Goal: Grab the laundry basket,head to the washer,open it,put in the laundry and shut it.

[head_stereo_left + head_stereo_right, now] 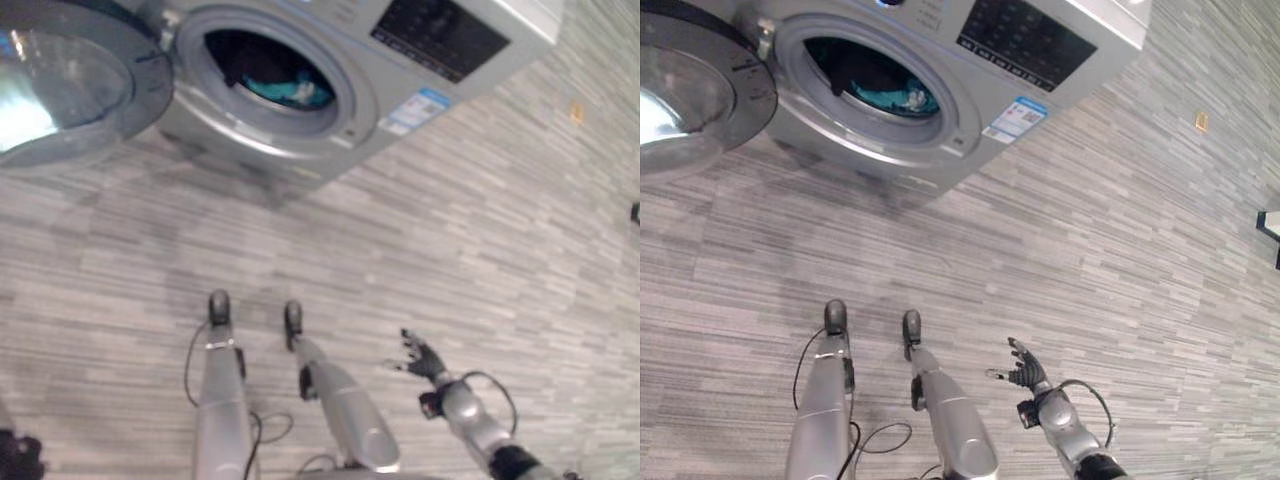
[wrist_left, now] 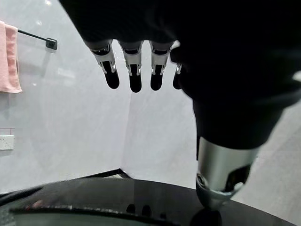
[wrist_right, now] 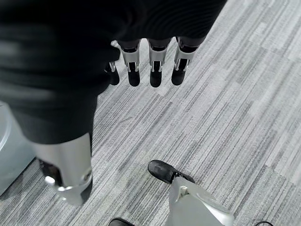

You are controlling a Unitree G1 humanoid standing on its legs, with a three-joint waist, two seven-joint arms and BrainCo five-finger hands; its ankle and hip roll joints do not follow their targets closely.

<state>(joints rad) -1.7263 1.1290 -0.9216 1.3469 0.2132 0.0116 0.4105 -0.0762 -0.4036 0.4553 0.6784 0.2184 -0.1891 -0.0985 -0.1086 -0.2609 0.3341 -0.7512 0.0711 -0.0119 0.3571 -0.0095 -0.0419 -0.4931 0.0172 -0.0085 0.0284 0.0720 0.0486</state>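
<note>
Grey striped flooring [image 1: 480,230] is seen under a silver washer [image 1: 420,90] at 12 o'clock. Its round door [image 1: 70,85] is swung open at 10 o'clock, and teal and dark laundry [image 1: 285,82] is seen inside the drum. Fingers of the right hand [image 1: 425,358] at 5 o'clock and the left hand [image 2: 141,28] are relaxed, holding nothing.

laundry [image 1: 290,85] in washer [image 1: 400,110], door [image 1: 70,85] left

The washer [image 1: 940,90] has a smooth silver-grey shell with a satin sheen, a glossy dark panel [image 1: 1025,42] and a shiny glass door [image 1: 60,85]. Inside lies soft teal and dark cloth [image 1: 285,85]. The floor [image 1: 1120,260] looks matt and streaked.
</note>
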